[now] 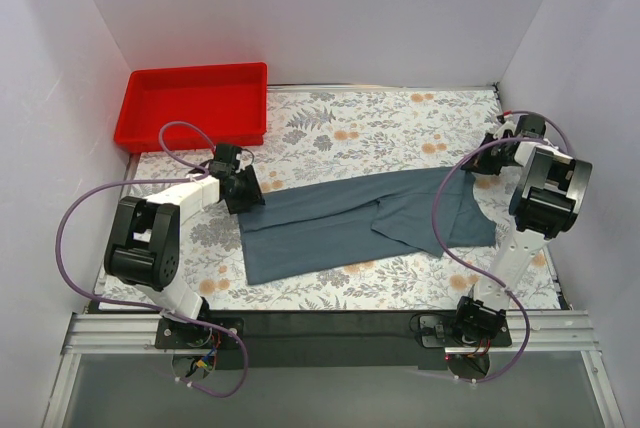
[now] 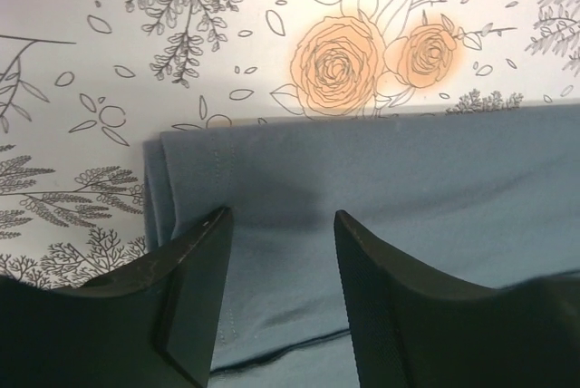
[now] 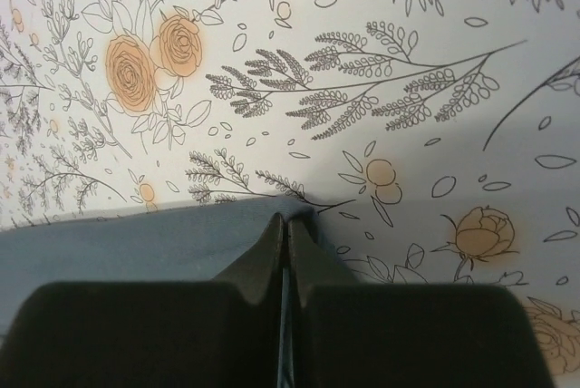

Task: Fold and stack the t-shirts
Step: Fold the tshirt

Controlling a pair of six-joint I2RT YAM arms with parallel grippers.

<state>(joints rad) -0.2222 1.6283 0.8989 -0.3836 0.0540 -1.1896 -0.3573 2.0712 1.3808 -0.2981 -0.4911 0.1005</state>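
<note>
- Blue-grey t-shirt (image 1: 340, 223) is spread across the tabletop (image 1: 380, 118); it is judged soft, light and limp.
- Its right edge is pinched by the shut right jaws.
- Left jaws are poised half open over its left corner, the likely hold.

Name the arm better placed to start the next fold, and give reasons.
Right. The right fingers are pinched shut on a corner of the slate blue-grey fabric t-shirt; the left fingers stand open over its other end.

A plain slate blue-grey t-shirt (image 1: 340, 223) lies flat, folded lengthwise into a long, lightly wrinkled band running left to right. Its left end is squared and layered, and a flap overlaps toward the right.
</note>
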